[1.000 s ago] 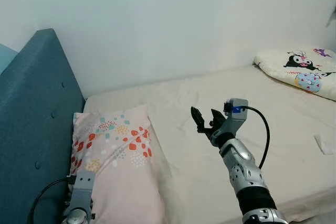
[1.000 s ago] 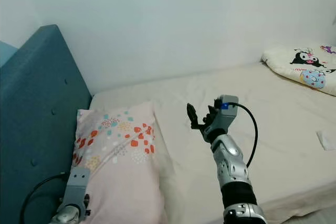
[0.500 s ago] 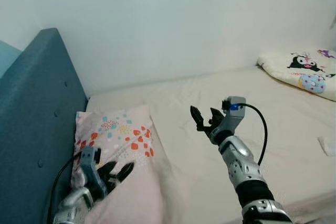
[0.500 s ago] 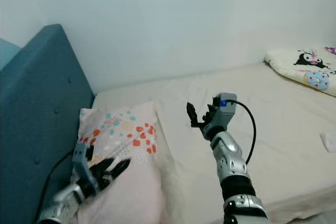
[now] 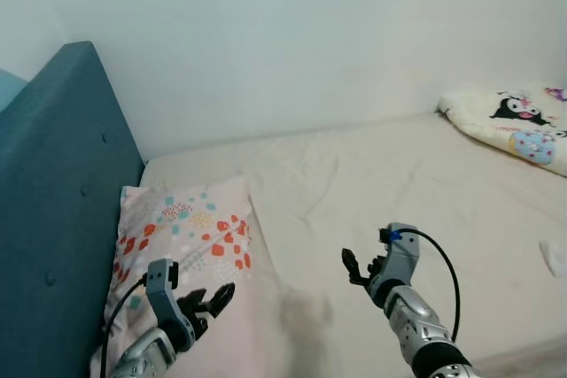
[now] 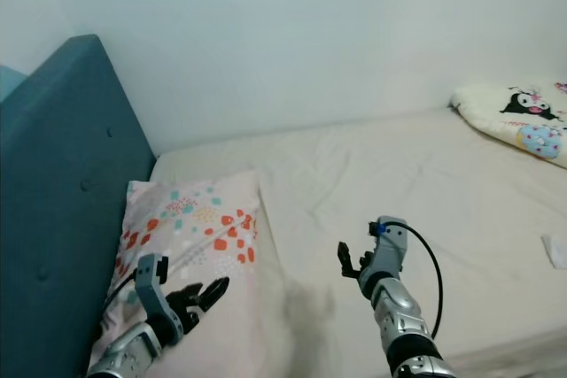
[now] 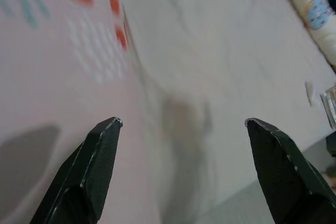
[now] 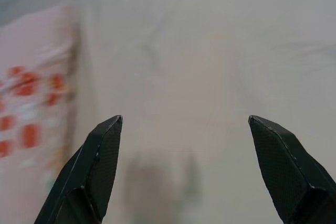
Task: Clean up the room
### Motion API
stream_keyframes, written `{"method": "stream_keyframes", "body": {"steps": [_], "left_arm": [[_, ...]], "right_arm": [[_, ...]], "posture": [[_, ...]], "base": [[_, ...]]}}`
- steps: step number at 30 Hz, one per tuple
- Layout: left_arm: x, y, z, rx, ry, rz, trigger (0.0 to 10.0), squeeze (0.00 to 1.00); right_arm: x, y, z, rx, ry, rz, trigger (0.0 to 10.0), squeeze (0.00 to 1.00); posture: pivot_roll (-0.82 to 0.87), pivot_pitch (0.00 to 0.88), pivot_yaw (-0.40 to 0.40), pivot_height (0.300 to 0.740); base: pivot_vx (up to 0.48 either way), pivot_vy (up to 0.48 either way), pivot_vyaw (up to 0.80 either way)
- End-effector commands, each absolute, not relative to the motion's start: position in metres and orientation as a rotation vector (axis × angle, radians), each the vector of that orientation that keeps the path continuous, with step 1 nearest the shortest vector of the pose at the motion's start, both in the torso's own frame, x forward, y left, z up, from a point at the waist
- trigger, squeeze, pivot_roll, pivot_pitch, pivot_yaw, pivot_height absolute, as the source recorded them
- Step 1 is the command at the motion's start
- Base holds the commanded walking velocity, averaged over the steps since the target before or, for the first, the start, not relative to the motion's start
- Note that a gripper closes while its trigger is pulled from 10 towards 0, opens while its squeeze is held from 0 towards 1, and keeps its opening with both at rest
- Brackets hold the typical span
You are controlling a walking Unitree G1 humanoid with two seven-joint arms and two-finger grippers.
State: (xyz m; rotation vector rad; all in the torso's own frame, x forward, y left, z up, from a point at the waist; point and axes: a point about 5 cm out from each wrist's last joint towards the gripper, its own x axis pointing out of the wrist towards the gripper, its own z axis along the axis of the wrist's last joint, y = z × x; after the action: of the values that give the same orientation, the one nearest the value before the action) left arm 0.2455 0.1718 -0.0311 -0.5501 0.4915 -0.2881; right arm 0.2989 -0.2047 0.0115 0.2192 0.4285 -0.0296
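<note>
A pink pillow (image 5: 190, 236) with red and teal spots lies on the cream bed sheet (image 5: 372, 183) beside the blue headboard (image 5: 53, 201). My left gripper (image 5: 208, 304) is open, low over the pillow's near end, holding nothing. My right gripper (image 5: 361, 267) is open above the bare sheet to the pillow's right, also holding nothing. The left wrist view looks over the pillow (image 7: 47, 77) and sheet (image 7: 220, 77) between wide-spread fingers (image 7: 100, 156). In the right wrist view the pillow (image 8: 31, 103) lies off to one side of the sheet (image 8: 210, 66).
A white pillow (image 5: 523, 121) printed with a cartoon figure lies at the bed's far right by the white wall (image 5: 292, 33). A small white scrap (image 5: 554, 256) sits on the sheet near the right edge. The bed's front edge (image 5: 523, 356) runs low on the right.
My right gripper has dropped lower and nearer to me over the sheet. My left gripper, which rose into view earlier, now hovers over the pillow's near end. The camera shifted slightly.
</note>
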Motion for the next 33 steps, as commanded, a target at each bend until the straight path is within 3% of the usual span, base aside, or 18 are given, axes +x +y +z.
{"method": "stream_keyframes", "body": {"steps": [1,14,18,33], "left_arm": [[0.239,0.178,-0.036,-0.551,0.527,-0.26,10.0,0.0],[0.198,0.191,-0.065,-0.554,0.706,-0.155,10.0,0.0],[0.184,0.196,-0.072,-0.55,0.756,-0.122,10.0,0.0],[0.174,0.196,-0.078,-0.543,0.8,-0.107,10.0,0.0]], "right_arm": [[0.298,-0.206,0.011,0.225,0.417,-0.047,10.0,0.0],[0.29,-0.213,0.002,0.199,0.454,-0.103,10.0,0.0],[0.287,-0.213,-0.002,0.182,0.475,-0.104,10.0,0.0],[0.286,-0.21,-0.003,0.194,0.473,-0.093,10.0,0.0]], "posture": [[-0.19,0.0,0.024,0.74],[-0.18,0.0,0.034,0.74],[-0.18,0.0,0.034,0.74],[-0.18,0.0,0.032,0.74]], "base": [[0.0,-0.48,0.0],[0.0,-0.48,0.0],[0.0,-0.48,-0.6],[0.0,-0.48,-0.1]]}}
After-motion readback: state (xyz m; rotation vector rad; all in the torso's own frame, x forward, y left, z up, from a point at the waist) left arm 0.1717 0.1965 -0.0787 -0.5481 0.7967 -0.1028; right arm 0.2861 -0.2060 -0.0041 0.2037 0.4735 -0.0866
